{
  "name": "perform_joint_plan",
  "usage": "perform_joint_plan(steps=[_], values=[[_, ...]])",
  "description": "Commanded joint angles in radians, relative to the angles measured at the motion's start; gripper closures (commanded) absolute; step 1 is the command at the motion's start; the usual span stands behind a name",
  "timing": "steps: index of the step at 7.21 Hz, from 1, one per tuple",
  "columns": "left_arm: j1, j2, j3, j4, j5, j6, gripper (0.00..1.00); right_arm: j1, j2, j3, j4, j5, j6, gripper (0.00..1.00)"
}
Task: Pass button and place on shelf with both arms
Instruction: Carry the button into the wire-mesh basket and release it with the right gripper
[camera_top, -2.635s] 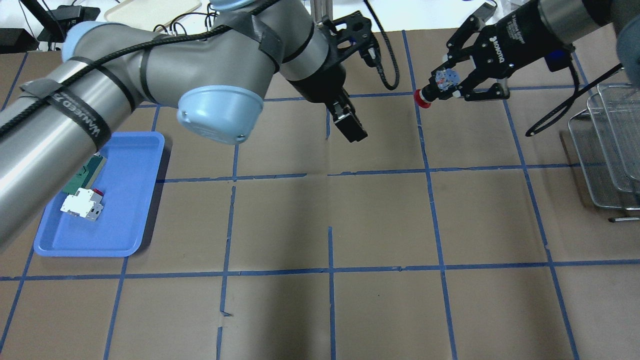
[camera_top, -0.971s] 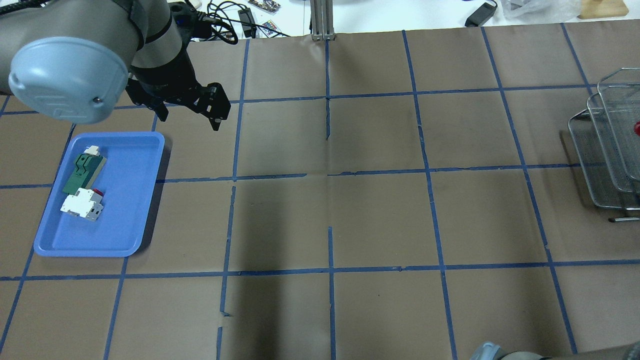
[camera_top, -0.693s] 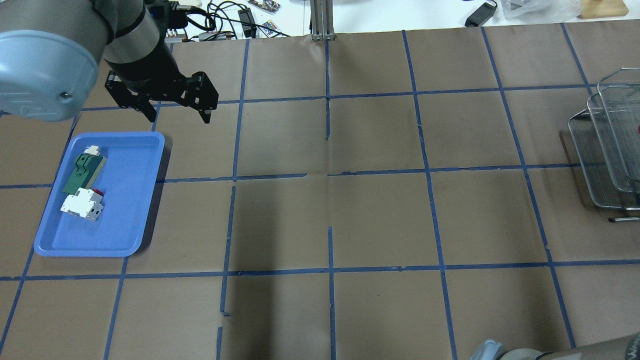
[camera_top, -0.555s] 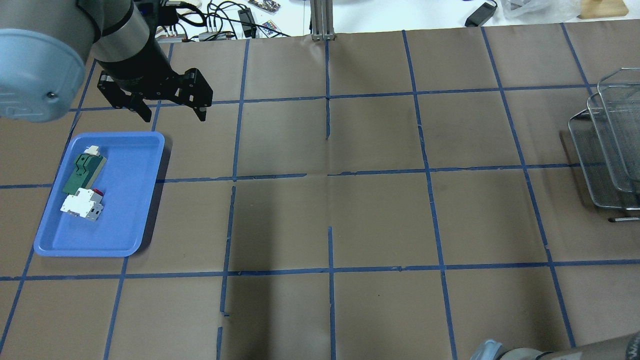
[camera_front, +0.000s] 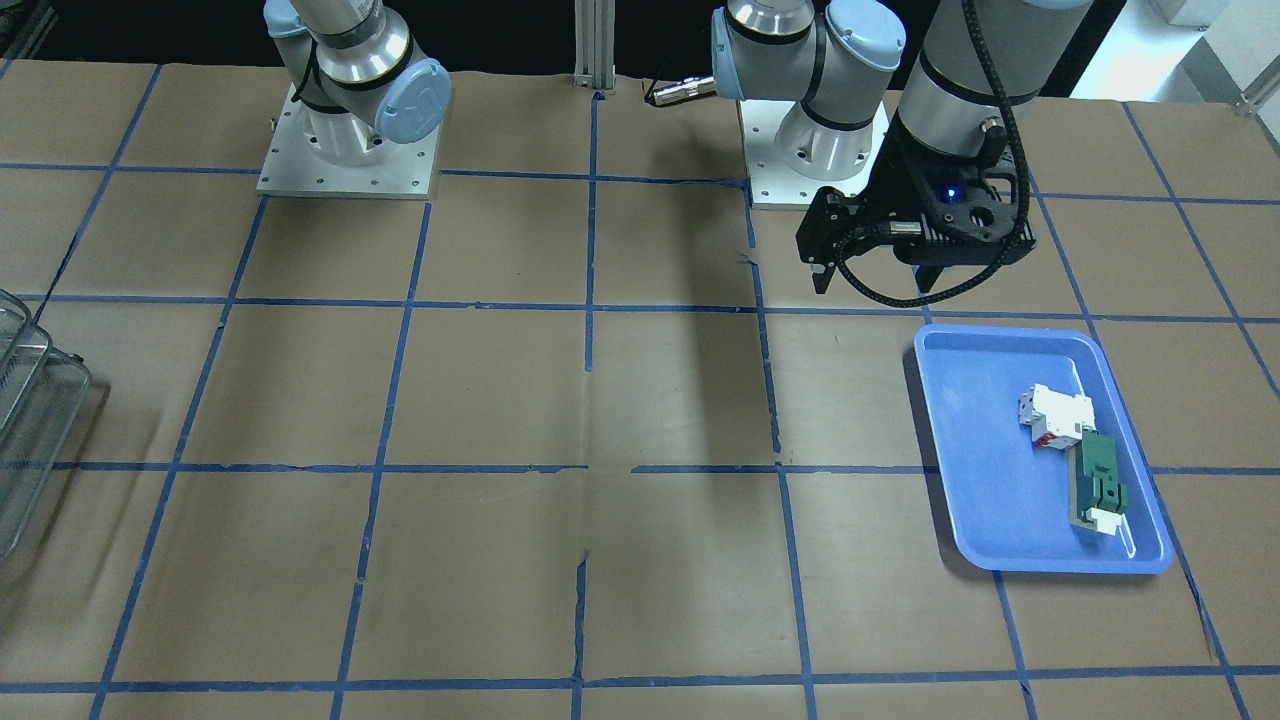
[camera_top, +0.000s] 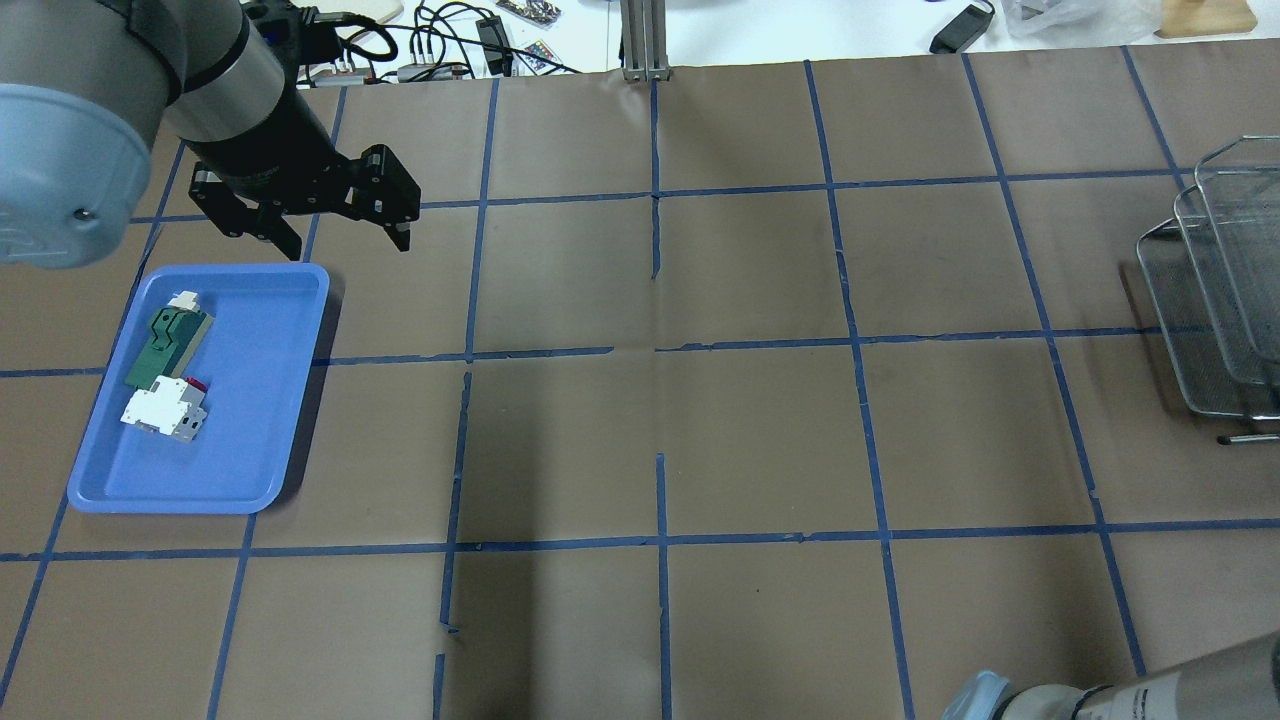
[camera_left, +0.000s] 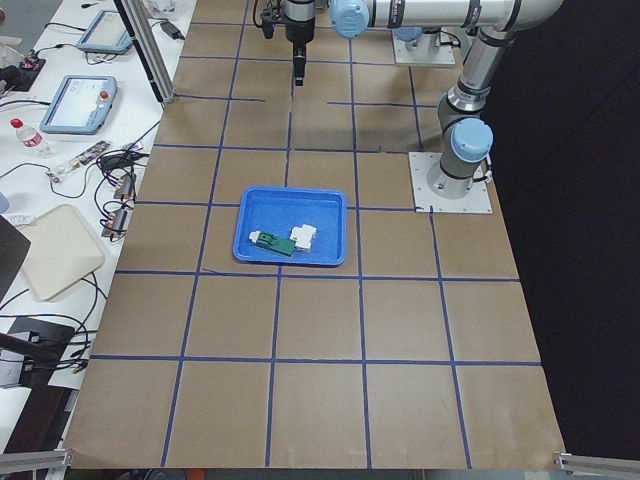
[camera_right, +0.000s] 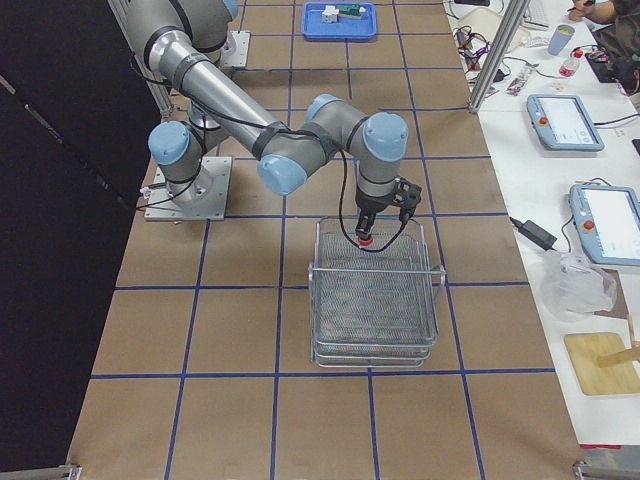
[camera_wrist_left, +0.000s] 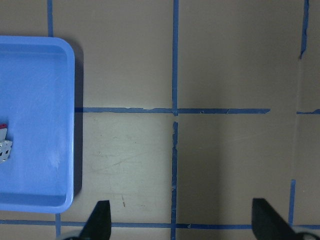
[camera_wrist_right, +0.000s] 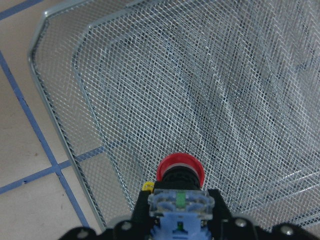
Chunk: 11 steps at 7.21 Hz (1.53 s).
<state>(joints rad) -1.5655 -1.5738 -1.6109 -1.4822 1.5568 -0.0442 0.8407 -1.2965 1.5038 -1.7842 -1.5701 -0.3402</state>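
My right gripper (camera_wrist_right: 179, 222) is shut on the button (camera_wrist_right: 179, 175), gripping its clear contact block with the red cap pointing away. It holds the button just above the wire-mesh shelf (camera_wrist_right: 210, 85), near the top basket's rim. The exterior right view shows the same: the gripper (camera_right: 378, 228), the button (camera_right: 367, 240) and the shelf (camera_right: 375, 300). In the overhead view the shelf (camera_top: 1215, 300) is at the right edge and the button is out of view. My left gripper (camera_top: 348, 245) is open and empty, hovering just beyond the blue tray's far corner (camera_front: 872, 285).
The blue tray (camera_top: 250, 450) holds a white block with red marks (camera_top: 165, 412) and a green-and-white flat part (camera_top: 168, 345). It also shows in the left wrist view (camera_wrist_left: 40, 125). Brown paper with blue tape lines covers the table. Cables lie beyond the far edge.
The right gripper has carried the button right, out of the overhead view, to the shelf. The left gripper has swung left to the blue tray's far corner and stays open.
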Motion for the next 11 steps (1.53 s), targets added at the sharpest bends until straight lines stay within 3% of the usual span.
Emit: perform_joint_plan(steps=[1, 5, 6, 7, 10, 11], values=[[0.001, 0.006, -0.003, 0.002, -0.017, -0.006, 0.00, -0.011, 0.000, -0.005, 0.031, 0.001, 0.000, 0.24], [0.005, 0.008, -0.003, 0.003, -0.017, -0.003, 0.00, -0.012, 0.000, -0.005, 0.034, -0.021, -0.002, 0.23], [0.005, 0.008, -0.003, 0.003, -0.017, -0.002, 0.00, -0.006, -0.012, -0.007, 0.037, -0.024, -0.002, 0.17], [0.007, 0.008, -0.003, 0.003, -0.017, -0.002, 0.00, 0.012, -0.027, -0.014, 0.042, -0.027, 0.000, 0.00], [0.007, 0.008, -0.003, 0.003, -0.020, 0.000, 0.00, 0.159, -0.159, -0.014, 0.193, -0.070, 0.007, 0.00], [0.007, 0.008, -0.003, 0.003, -0.021, 0.000, 0.00, 0.232, -0.199, -0.004, 0.291, -0.070, 0.030, 0.00]])
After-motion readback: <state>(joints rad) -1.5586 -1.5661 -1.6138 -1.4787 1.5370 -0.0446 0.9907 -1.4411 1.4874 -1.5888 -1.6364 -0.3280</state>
